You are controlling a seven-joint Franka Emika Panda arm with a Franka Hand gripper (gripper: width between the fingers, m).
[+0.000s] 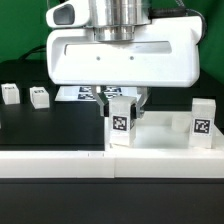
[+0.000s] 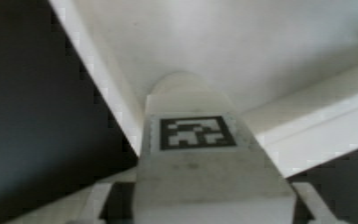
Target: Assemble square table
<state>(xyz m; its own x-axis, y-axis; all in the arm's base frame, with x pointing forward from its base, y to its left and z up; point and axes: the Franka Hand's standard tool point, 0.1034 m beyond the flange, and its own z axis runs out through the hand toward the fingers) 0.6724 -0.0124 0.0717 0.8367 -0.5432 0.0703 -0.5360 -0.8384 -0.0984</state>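
Observation:
A white table leg (image 1: 121, 122) with a black-and-white tag stands upright on the white square table top (image 1: 165, 142), near its edge at the exterior view's left. My gripper (image 1: 122, 102) comes down over it, one finger on each side, and is shut on the leg. In the wrist view the tagged leg (image 2: 195, 150) fills the space between my fingers (image 2: 114, 203), with the gripper (image 2: 197, 205) tight around it and the table top's rim (image 2: 131, 55) beyond. A second leg (image 1: 201, 117) stands upright at the top's right side.
Two small white tagged legs (image 1: 10, 93) (image 1: 39, 97) lie on the black table at the exterior view's left. The marker board (image 1: 76, 95) lies to the right of them, partly hidden by my hand. A green wall closes off the back.

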